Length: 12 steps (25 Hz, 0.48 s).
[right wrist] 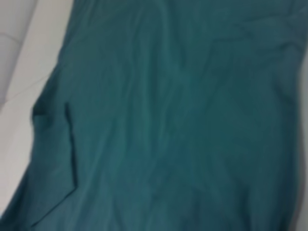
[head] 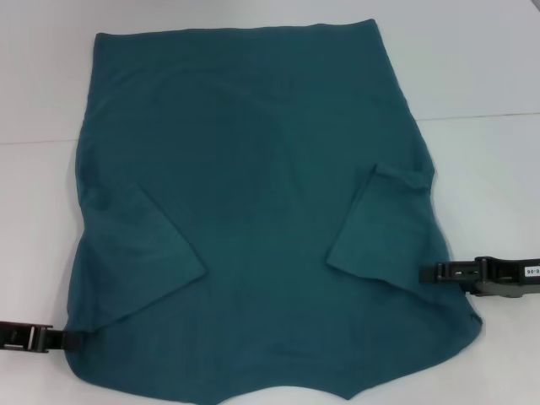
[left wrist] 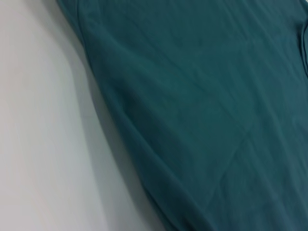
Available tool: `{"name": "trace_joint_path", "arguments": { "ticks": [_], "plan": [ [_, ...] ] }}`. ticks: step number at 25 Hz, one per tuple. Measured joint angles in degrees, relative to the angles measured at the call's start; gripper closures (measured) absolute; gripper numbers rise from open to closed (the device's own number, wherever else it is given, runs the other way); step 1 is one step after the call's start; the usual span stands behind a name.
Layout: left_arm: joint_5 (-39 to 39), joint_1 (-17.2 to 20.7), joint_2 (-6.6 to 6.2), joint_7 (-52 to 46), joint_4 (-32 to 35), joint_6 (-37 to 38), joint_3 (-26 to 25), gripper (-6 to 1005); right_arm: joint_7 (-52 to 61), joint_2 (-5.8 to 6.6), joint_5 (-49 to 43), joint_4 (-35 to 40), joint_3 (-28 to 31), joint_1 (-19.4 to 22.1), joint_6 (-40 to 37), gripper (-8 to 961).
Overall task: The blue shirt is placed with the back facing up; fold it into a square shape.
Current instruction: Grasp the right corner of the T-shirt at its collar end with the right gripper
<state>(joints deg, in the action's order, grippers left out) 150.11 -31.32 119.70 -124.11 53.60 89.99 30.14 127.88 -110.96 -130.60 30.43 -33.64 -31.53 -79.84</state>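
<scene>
Btwn both claws, blue shirt (head: 253,211) flat

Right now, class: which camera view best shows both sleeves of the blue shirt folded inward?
The head view. It shows the whole blue shirt with both sleeves folded onto its back, the left gripper and right gripper at its edges. The left wrist view shows only one edge and creases; the right wrist view shows fabric with one fold.
</scene>
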Motion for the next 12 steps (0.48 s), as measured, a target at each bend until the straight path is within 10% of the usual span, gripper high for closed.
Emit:
{"name": "trace_joint_path", "arguments": {
  "ticks": [12],
  "plan": [
    [0.00,-0.15,0.26,-0.16,-0.26,-0.17,0.00,975,0.60,0.42,-0.11,1.48,0.73,0.78,-6.65,67]
  ]
}}
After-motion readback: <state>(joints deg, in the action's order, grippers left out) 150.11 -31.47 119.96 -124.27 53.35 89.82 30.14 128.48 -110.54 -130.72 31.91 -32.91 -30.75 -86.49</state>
